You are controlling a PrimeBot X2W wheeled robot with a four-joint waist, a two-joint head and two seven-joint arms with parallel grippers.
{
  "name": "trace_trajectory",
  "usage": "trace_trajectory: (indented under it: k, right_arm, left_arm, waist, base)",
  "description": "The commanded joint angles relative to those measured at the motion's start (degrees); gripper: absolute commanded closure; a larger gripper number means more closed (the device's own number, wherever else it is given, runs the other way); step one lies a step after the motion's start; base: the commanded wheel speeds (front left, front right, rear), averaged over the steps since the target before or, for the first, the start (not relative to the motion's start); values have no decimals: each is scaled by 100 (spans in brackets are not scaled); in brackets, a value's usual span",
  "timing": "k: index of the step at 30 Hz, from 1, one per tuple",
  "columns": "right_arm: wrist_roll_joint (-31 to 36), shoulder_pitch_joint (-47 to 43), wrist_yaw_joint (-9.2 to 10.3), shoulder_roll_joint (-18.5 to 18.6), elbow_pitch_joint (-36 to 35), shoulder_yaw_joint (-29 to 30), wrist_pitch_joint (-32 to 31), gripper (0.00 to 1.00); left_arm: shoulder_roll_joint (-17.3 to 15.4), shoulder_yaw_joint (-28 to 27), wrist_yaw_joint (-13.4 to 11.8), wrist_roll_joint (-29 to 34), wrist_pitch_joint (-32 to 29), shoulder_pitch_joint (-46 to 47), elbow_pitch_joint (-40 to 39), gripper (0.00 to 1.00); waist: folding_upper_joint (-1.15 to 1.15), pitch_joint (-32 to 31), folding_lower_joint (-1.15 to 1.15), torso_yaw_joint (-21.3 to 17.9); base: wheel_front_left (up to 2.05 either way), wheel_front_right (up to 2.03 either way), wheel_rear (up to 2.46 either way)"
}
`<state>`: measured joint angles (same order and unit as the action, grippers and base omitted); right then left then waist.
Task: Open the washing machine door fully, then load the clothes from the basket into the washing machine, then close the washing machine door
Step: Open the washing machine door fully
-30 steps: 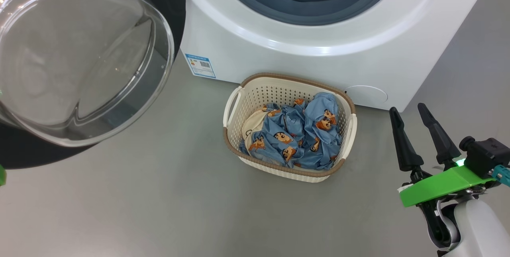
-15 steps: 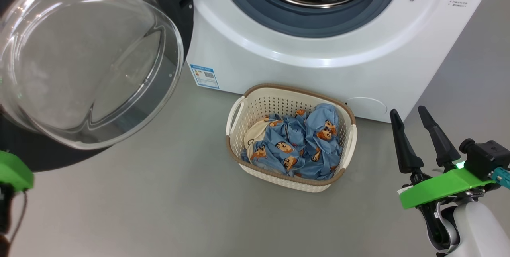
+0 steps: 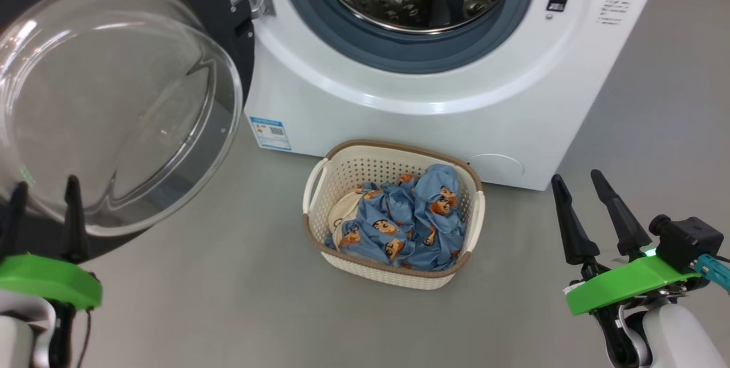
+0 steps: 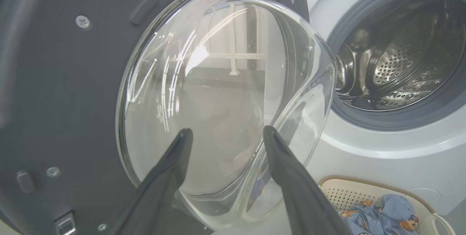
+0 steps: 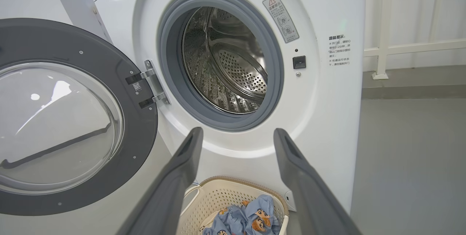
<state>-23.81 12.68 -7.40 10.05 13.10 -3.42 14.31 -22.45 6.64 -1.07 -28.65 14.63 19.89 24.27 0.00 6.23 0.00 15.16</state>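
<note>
Jaws, left and right, are held open and empty at the lower corners, long dark tapered fingers (image 3: pixel 570 225) pointed up the frame. The washing machine door (image 3: pixel 114 100), glossy black rim around a bulging clear glass bowl, is swung wide at upper left. Crumpled blue clothes (image 3: pixel 399 225) are heaped in the perforated cream basket (image 3: pixel 393 145) at centre, just below the white washing machine (image 3: pixel 399 111).
</note>
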Motion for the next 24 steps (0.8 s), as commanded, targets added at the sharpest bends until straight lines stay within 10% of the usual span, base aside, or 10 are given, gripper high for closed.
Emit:
trace_trajectory:
  k: [1, 24]
  right_arm:
    - [23, -16, -9, -14, -128, -167, 69, 0]
    - [214, -11, -9, 169, -88, -357, 69, 0]
  left_arm:
    - [-213, -231, -83, -15, 36, -17, -283, 0]
    - [485, 89, -428, 66, 17, -1154, -1599, 0]
  waist:
    - [0, -111, 0, -150]
    - [0, -342, 0, -1413]
  base:
    - [0, 0, 0]
    - [0, 0, 0]
